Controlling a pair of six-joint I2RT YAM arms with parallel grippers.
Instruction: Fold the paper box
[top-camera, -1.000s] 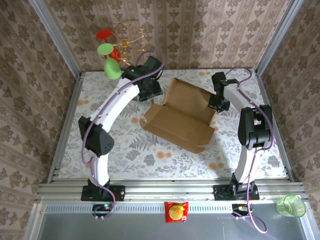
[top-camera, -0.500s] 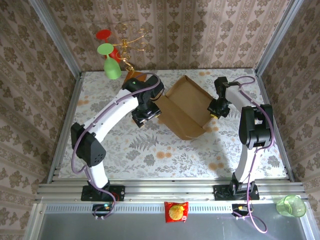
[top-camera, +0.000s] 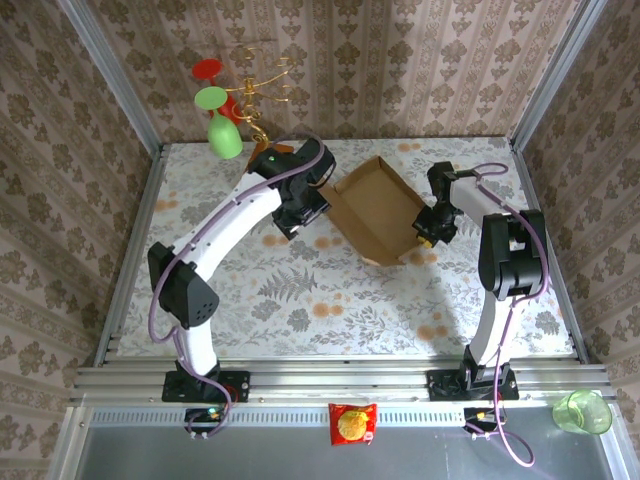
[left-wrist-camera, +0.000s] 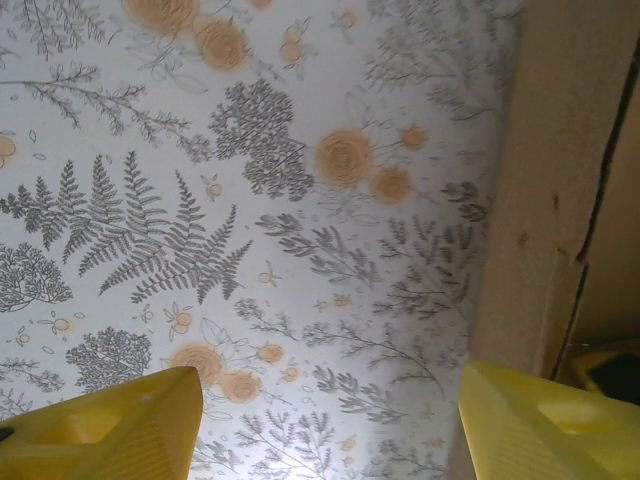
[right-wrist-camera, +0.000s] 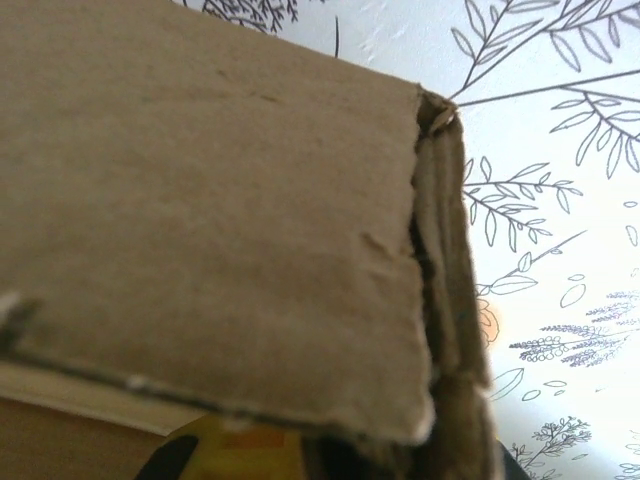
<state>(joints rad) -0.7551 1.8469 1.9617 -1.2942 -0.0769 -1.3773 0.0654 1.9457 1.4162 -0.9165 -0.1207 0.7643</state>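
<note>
The paper box (top-camera: 375, 205) sits at the middle of the far half of the counter (top-camera: 300, 300), between the two arms. It is half formed: a shallow brown tray with walls up, tipped so its open side faces up and toward the left.

The right end effector (top-camera: 430, 228) is pinched nearly closed on the thin cardboard wall at the box's right corner. From the right wrist, the cardboard edge (right-wrist-camera: 220, 200) runs straight across the jaws. This grip appears to anchor the box and hold it tilted, so the other arm has something to push against.

The left end effector (top-camera: 300, 212) stands at the box's left edge, jaws well apart and holding nothing. Its yellow fingertips (left-wrist-camera: 110, 430) straddle bare flowered counter, with a cardboard wall (left-wrist-camera: 540, 200) just beside the right one. It looks placed to press or take that flap next.
</note>
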